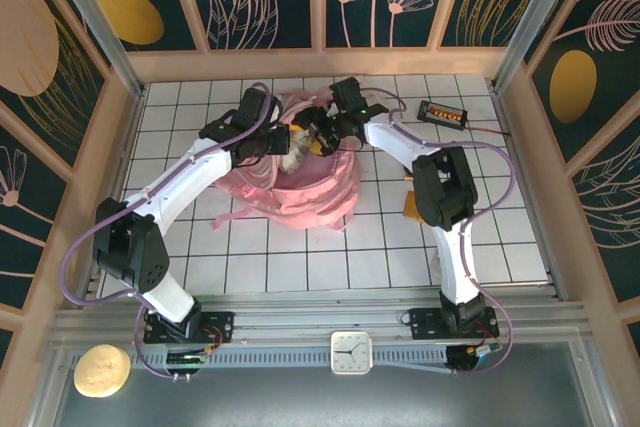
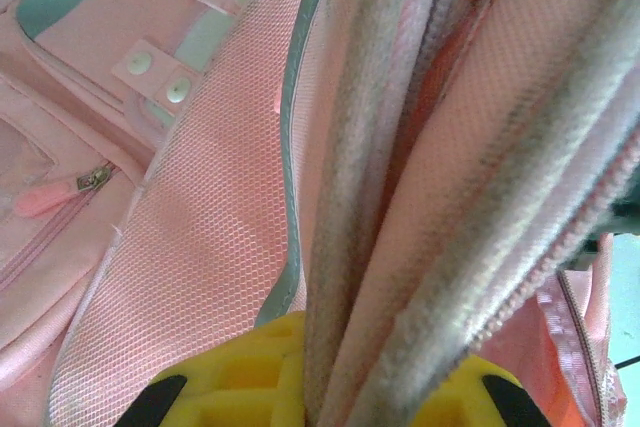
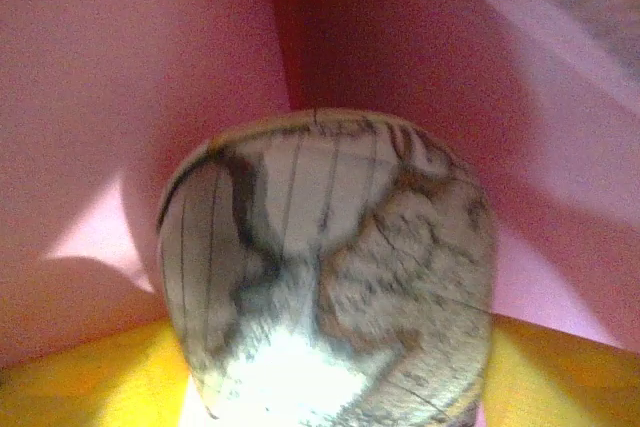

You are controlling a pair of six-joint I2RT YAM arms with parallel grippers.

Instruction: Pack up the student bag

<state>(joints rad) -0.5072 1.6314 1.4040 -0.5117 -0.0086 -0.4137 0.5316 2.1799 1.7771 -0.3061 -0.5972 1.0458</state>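
Student bag (image 1: 300, 199) lying toward 12 o'clock on table (image 1: 400, 257), left gripper (image 2: 350, 387) clamping its pink fabric, right gripper (image 3: 320, 377) straddling marbled rounded object (image 3: 330, 237) inside, grip impossible to tell.

We log the student bag (image 1: 300, 197) as pink throughout. Against the left gripper's (image 2: 320, 392) yellow-and-black fingers (image 2: 240, 377) its mesh reads salmon-pink, edged with grey-white piping. Between the right gripper's (image 3: 330, 392) yellow fingers (image 3: 80, 387) we see a rounded object (image 3: 330, 267): cream and grey, brown-black streaks, thin dark lines. Around it the bag's inside is deep pink. Below both grippers, the table (image 1: 400, 257): white tiles, dark grid lines.
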